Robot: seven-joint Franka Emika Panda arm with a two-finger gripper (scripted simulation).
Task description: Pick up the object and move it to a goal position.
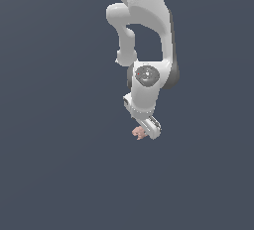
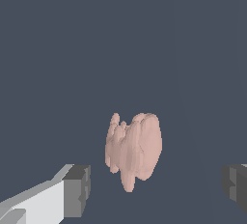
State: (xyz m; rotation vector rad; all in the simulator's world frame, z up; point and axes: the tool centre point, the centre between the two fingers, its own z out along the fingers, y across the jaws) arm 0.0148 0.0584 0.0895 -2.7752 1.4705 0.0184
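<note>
Grey pads stand well apart on the gripper: jaws spread, nothing grasped. The pinkish object lies between and just ahead of them, untouched. By judgement, pickup and transfer both remain. No goal marker shows; the exterior view hides contact.

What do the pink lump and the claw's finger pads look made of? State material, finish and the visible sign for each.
Pink lump: matte pinkish-tan, lumpy and ridged, no gloss; maybe clay or rubbery stuff, but this simulator render leaves it open. Finger pads of the claw: flat dark grey blocks, dull, probably rubber; the finger behind one is smooth white, plastic-like.
</note>
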